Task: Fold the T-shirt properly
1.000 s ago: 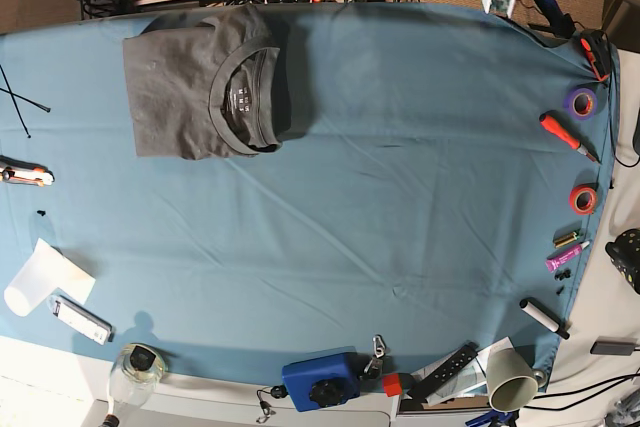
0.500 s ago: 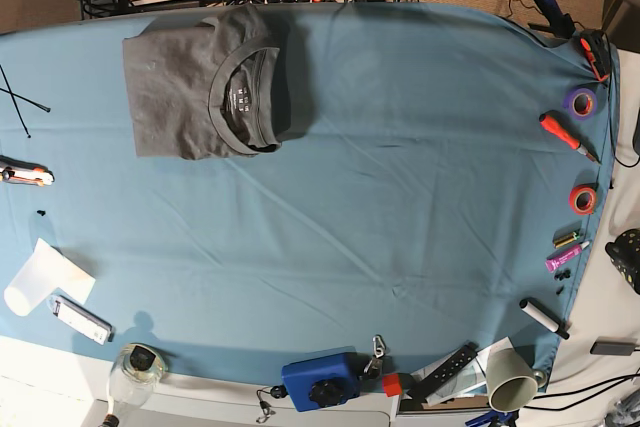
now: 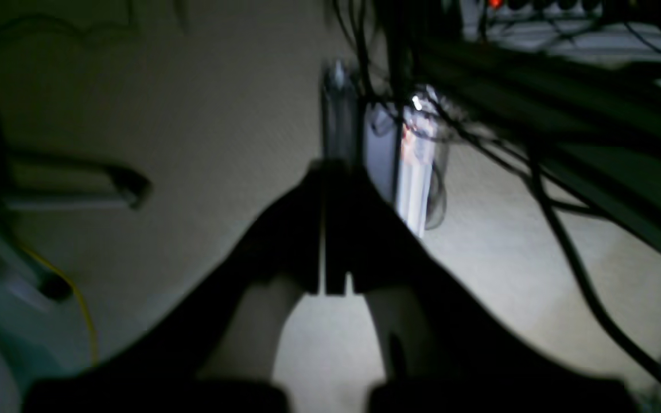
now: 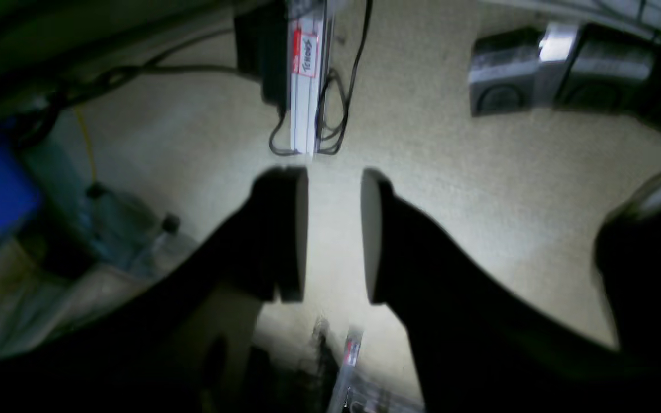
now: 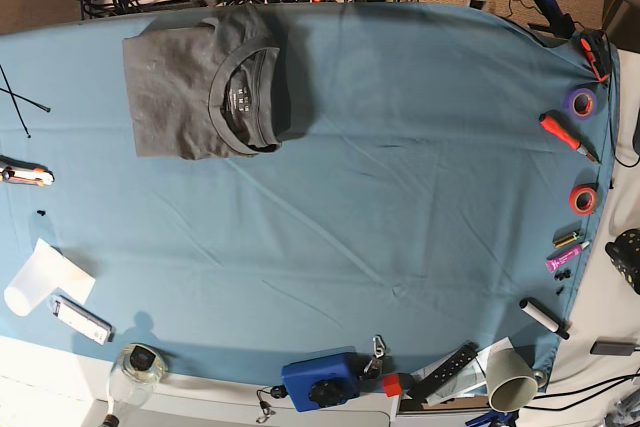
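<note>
The dark grey T-shirt (image 5: 205, 82) lies folded into a compact rectangle at the far left of the blue table cloth (image 5: 400, 197), collar and label facing up. Neither gripper is near it. Both wrist views look down at a pale floor with cables beyond the table's far edge. My left gripper (image 3: 325, 172) is shut, its fingers pressed together with only a thin slit between them and nothing held. My right gripper (image 4: 335, 178) is open, with bare floor showing in the gap between its two dark fingers.
Along the right edge lie a purple tape roll (image 5: 581, 101), a red screwdriver (image 5: 566, 135), an orange tape roll (image 5: 583, 198) and a marker (image 5: 543, 317). At the near edge are a blue box (image 5: 320, 379), a cup (image 5: 512, 377) and a jar (image 5: 140, 367). White paper (image 5: 45, 275) lies at the left.
Both arms have drawn back past the table's far edge and nearly left the base view. The folded T-shirt has not moved.
</note>
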Controlling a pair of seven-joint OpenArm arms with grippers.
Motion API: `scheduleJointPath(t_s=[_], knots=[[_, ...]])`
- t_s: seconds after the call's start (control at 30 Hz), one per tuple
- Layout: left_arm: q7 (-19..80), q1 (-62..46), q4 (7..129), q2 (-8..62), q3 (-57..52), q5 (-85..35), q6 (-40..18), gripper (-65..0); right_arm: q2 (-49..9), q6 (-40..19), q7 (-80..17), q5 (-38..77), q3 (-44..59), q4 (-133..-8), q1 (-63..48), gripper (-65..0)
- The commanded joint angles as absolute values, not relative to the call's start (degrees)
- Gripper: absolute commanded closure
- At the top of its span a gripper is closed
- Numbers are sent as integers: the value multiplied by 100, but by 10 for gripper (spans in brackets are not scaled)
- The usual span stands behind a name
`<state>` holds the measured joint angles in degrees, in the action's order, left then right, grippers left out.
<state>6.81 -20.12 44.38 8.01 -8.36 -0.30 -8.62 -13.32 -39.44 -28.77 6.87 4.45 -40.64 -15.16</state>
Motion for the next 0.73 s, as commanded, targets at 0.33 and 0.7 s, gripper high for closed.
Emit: scheduleJointPath(t_s=[0.33,0.7], knots=[[-355,-2060,3885,558,-843,191,-384,0,-1400,-2670,-1461,301,379,-3627,-1302,-166],[-456,-2082,3889,397,-845,193,-185,0,-1415,-2674,-1483,663,379,-3632,-1299,-167]])
